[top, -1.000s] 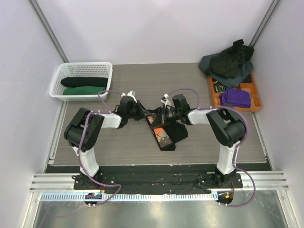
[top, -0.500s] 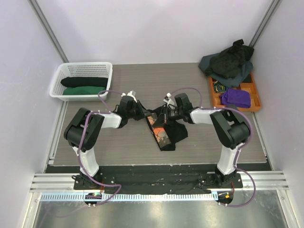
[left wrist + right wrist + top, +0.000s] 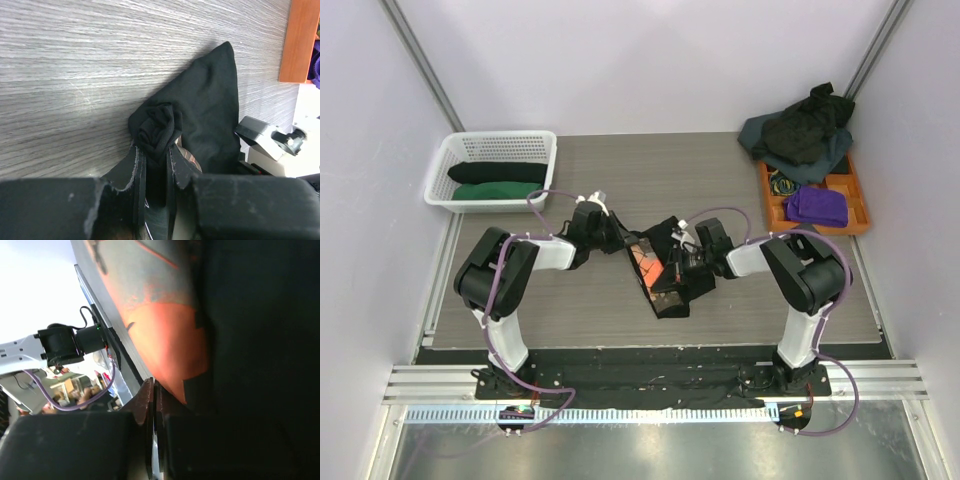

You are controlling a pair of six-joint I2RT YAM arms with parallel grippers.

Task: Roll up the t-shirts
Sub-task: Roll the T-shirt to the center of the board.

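A black t-shirt with an orange print (image 3: 662,275) lies crumpled at the table's middle, between both arms. My left gripper (image 3: 620,241) is shut on a bunched, rolled corner of it (image 3: 159,124), just above the wood-grain table; the fingers (image 3: 135,165) pinch the black cloth from both sides. My right gripper (image 3: 680,262) is over the shirt's right side. In the right wrist view its jaws (image 3: 154,395) are pressed together on a thin edge of the shirt, with the orange print (image 3: 165,340) right in front. More t-shirts, black and grey-blue, are piled at the back right (image 3: 800,132).
A white lattice basket (image 3: 540,140) at the back left holds a black roll (image 3: 496,172) and a green roll (image 3: 492,190). An orange tray (image 3: 772,195) with a purple cloth (image 3: 817,206) stands at the right; its edge shows in the left wrist view (image 3: 299,40).
My right gripper has moved nearer and to the right across the shirt, and the shirt's black upper corner has spread out. The left gripper has stayed put.
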